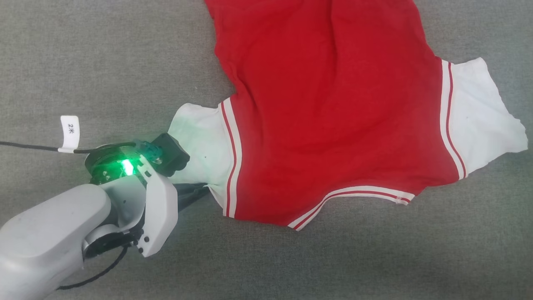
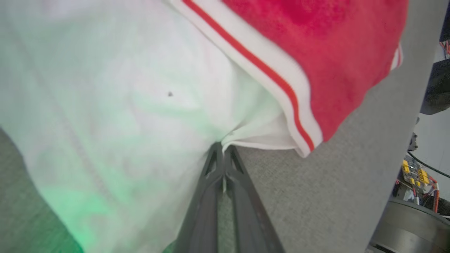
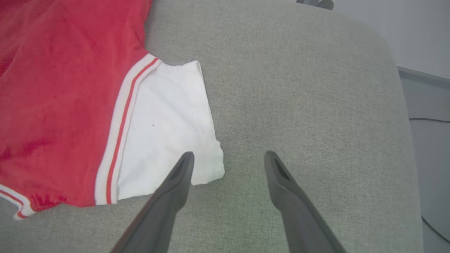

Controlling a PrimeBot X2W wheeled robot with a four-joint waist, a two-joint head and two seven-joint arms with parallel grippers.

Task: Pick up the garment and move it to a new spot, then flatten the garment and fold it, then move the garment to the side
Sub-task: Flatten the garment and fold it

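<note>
The garment, a red jersey with white sleeves and striped trim, lies spread on the grey padded surface. No letters or numbers show on its upper face. My left gripper is at the near edge of the left sleeve. In the left wrist view, the left gripper is shut on the sleeve's white hem, which bunches at the tips. My right gripper is open above the surface. Its left finger overlaps the corner of the other white sleeve.
A black cable with a white tag runs in from the left, behind my left wrist. The surface's rounded edge drops to a floor with a cable. Robot hardware with wiring stands beyond the edge.
</note>
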